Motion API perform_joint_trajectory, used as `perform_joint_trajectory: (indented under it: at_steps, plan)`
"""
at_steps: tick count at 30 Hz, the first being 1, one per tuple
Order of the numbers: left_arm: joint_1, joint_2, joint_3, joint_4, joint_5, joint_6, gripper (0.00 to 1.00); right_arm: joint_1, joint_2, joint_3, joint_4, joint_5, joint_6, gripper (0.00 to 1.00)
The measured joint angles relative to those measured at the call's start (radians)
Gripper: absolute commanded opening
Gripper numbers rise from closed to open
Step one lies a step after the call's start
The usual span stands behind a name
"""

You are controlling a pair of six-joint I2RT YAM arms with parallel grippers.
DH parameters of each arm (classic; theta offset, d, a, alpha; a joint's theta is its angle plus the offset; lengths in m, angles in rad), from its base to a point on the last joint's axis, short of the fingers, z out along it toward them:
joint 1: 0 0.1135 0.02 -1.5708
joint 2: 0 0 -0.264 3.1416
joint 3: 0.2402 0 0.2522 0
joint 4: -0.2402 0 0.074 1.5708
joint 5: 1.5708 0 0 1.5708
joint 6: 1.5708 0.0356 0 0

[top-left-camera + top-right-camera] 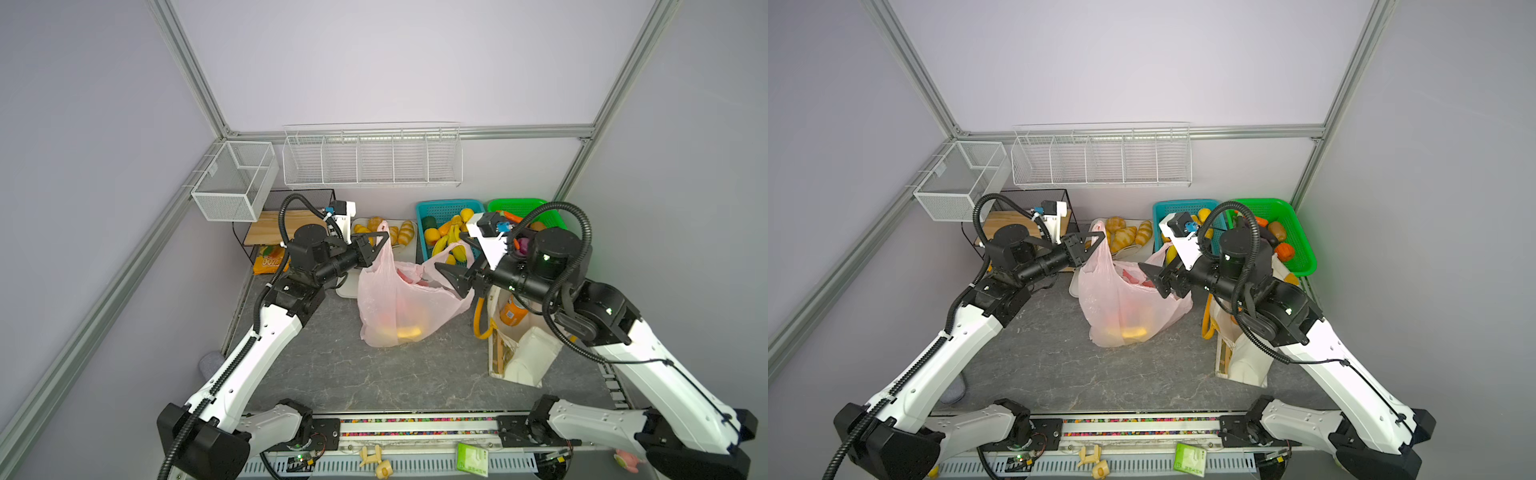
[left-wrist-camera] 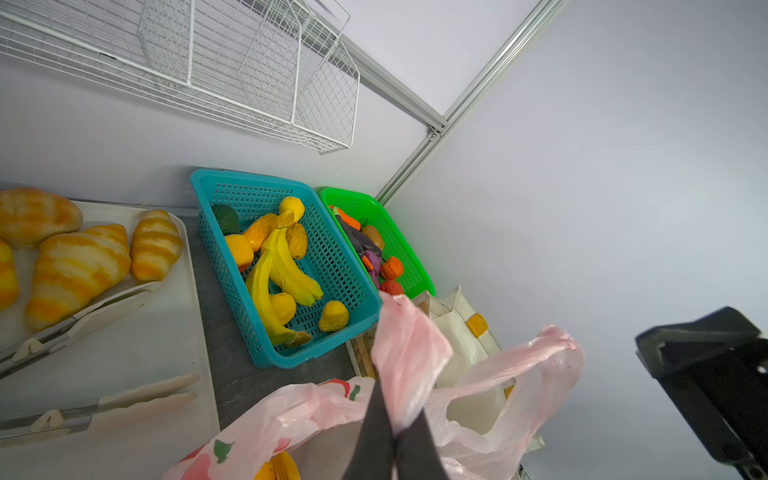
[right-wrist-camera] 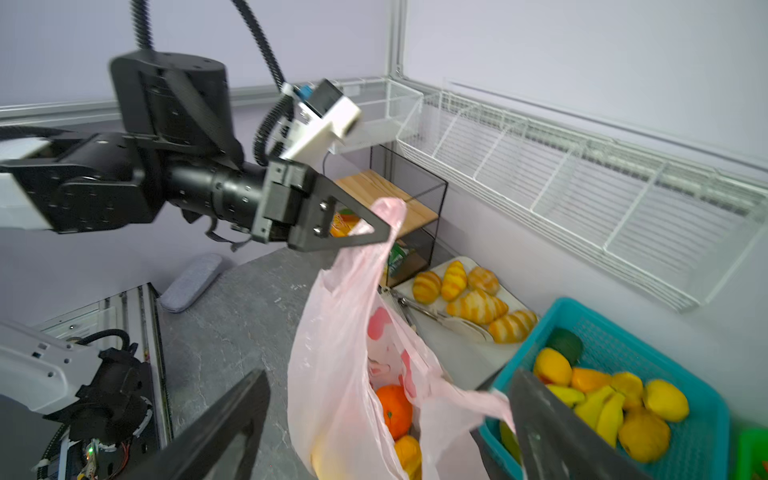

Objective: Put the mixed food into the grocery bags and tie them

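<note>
The pink grocery bag (image 1: 399, 307) stands mid-table with an orange (image 3: 395, 409) and yellow fruit inside. My left gripper (image 1: 384, 237) is shut on one of its loop handles (image 2: 409, 353) and holds it pulled up and taut. Beside the bag's mouth my right gripper (image 3: 388, 374) is open; its fingers straddle the bag, and the other handle (image 3: 478, 403) drapes against one finger. The cream canvas tote (image 1: 528, 357) lies under my right arm with an orange soda can (image 1: 513, 311) inside. Bananas (image 2: 282, 270) and other fruit lie in the teal basket (image 2: 208, 183).
A white tray (image 2: 124, 353) with croissants and tongs sits behind the bag on the left. The green basket (image 1: 523, 205) of vegetables stands in the back right corner. Wire baskets (image 1: 374, 158) hang on the back wall. A black wire shelf (image 1: 291, 208) stands at back left.
</note>
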Motion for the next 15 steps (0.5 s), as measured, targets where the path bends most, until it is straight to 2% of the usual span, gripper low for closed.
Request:
perform_joint_trajectory:
  at_steps: [4,6,10,15]
  plan:
    - [0.0,0.0,0.0,0.0,0.004,-0.019,0.0,0.098,0.069,-0.051,0.144,0.02,-0.025,0.96]
    - [0.0,0.0,0.0,0.0,0.006,-0.031,0.0,0.123,0.108,-0.117,0.243,0.028,-0.015,0.94]
    - [0.0,0.0,0.0,0.0,0.012,-0.062,0.0,0.13,0.218,-0.25,0.433,0.087,0.035,0.89]
    - [0.0,-0.015,0.0,0.008,0.019,-0.116,0.0,0.13,0.368,-0.29,0.625,0.146,0.117,0.88]
